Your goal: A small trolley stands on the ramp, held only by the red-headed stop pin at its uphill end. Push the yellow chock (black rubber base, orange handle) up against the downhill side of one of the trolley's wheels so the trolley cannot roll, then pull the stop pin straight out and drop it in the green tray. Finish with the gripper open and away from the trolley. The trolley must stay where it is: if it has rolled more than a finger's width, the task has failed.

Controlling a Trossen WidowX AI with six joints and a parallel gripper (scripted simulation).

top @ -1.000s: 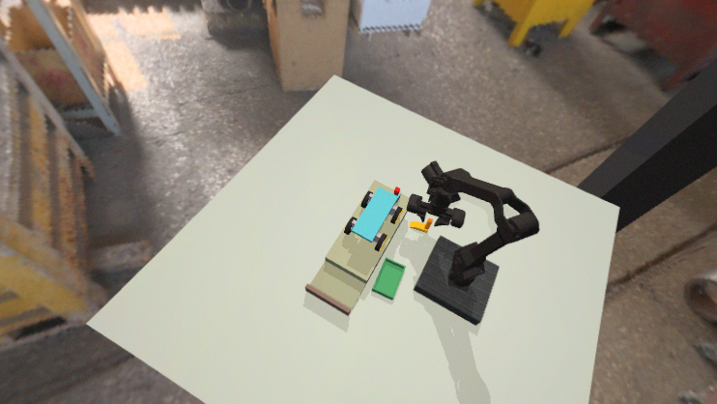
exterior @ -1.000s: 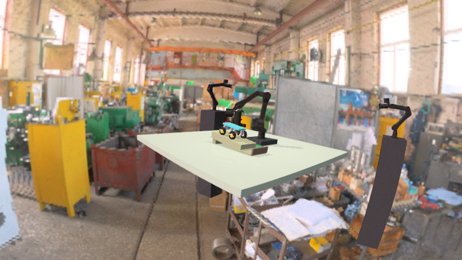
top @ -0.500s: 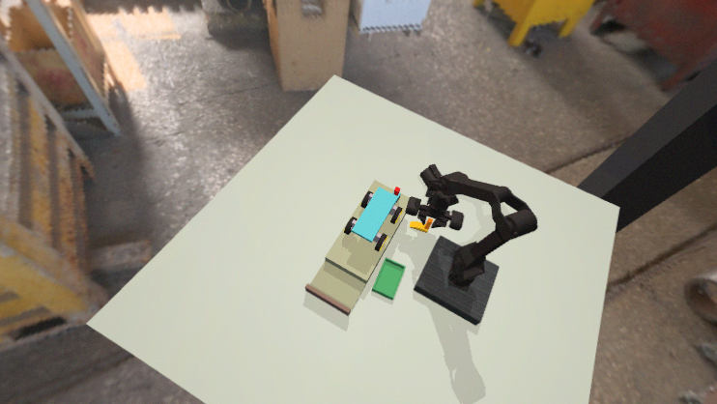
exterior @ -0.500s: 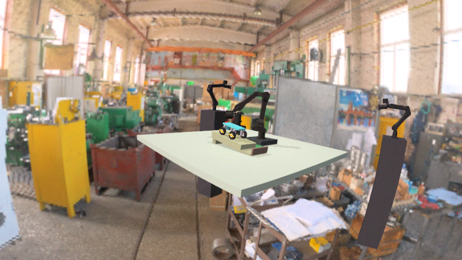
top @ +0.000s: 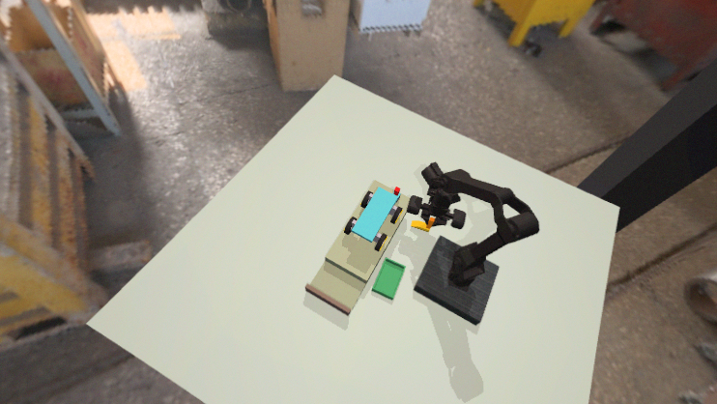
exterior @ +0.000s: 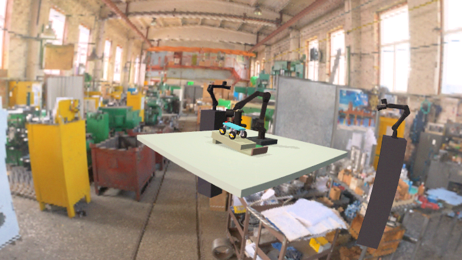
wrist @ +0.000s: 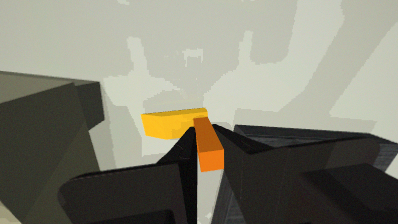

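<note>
The yellow chock (top: pixel 419 225) (wrist: pixel 172 124) is beside the ramp's uphill part, on the robot's side; its black base is not visible. My gripper (top: pixel 432 220) (wrist: pixel 202 130) points down and is shut on the chock's orange handle. Whether the chock touches the table cannot be told. The blue trolley (top: pixel 376 214) (exterior: pixel 235 125) stands on the ramp (top: pixel 346 252) (exterior: pixel 232 140) on its black wheels. The red head of the stop pin (top: pixel 396 190) shows at the trolley's uphill end. The green tray (top: pixel 388 279) lies beside the ramp's lower part and looks empty.
The arm's dark base (top: pixel 451 285) (exterior: pixel 269 141) stands to the right of the tray in the top view. The ramp's side wall (wrist: pixel 50 130) is close to the left of the chock in the wrist view. A brown end stop (top: pixel 327 299) (exterior: pixel 259 150) crosses the ramp's low end.
</note>
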